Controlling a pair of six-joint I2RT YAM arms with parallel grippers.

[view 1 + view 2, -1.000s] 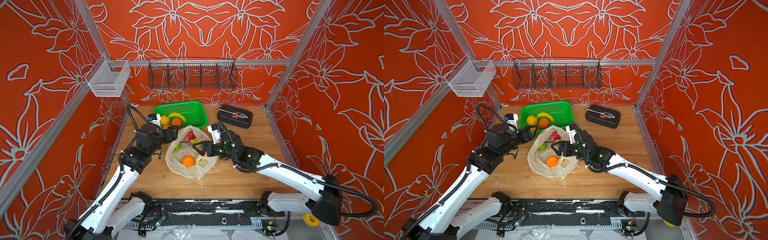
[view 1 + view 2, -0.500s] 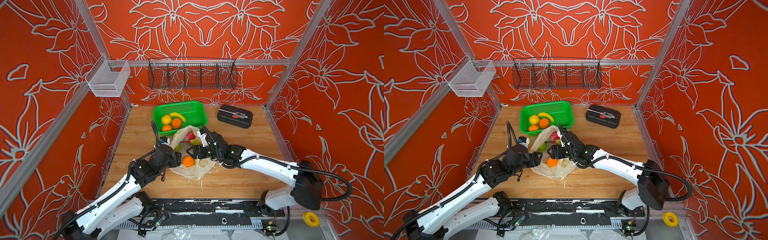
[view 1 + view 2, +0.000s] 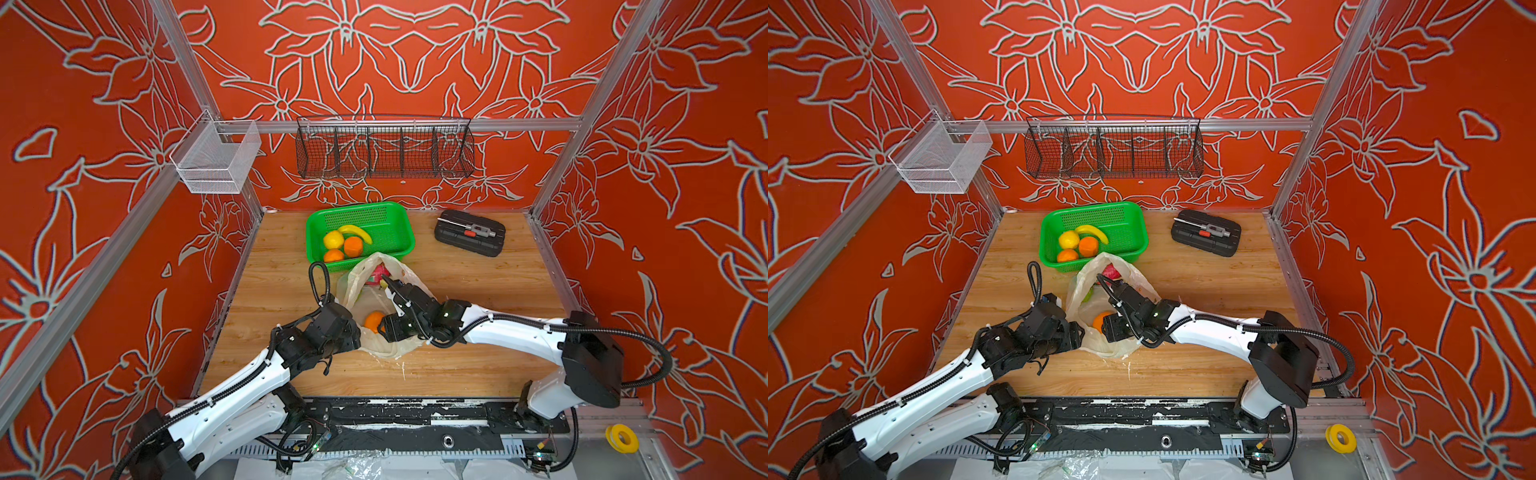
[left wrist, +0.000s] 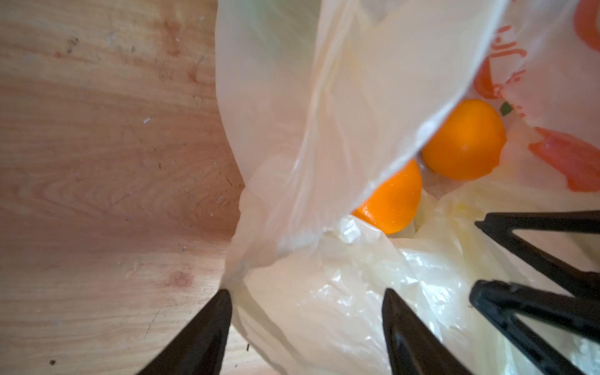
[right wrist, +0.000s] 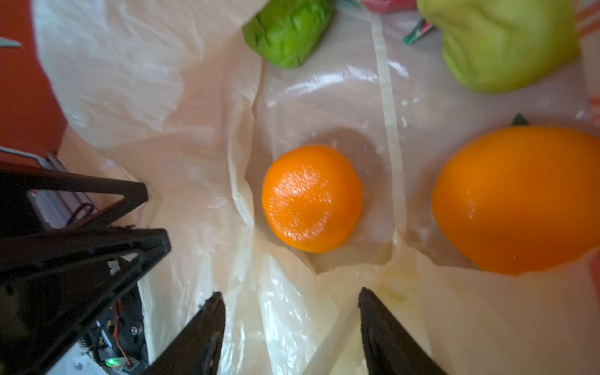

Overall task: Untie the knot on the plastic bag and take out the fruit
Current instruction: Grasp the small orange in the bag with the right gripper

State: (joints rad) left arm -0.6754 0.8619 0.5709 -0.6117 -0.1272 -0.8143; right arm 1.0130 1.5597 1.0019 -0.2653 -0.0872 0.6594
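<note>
A wooden counter [image 3: 478, 365] was seen in both top views. The bag [image 3: 390, 348] was laid near its middle, just in front of the green basket [image 3: 390, 232], and its mouth was opened upward. A black case [image 3: 469, 232] was placed to the right of the basket, well apart from the bag.

The left hand [image 4: 306, 292] was set low at the near left side of the bag. Its fingers were spread, and bag film was bulged between them. The right hand [image 5: 290, 293] was placed over the near right part of the bag, also with fingers spread, above crumpled film.

Inside the bag, a pink dragon fruit [image 3: 378, 274] was seen at the far end. A big orange [image 5: 519, 201] and a small orange [image 5: 311, 198] were found near each other but apart. A pale green fruit [image 5: 509, 42] and a dark green fruit [image 5: 289, 32] were found beyond them.

In the basket, a banana [image 3: 355, 232], a lemon [image 3: 333, 240] and two oranges [image 3: 353, 246] were gathered close together.
</note>
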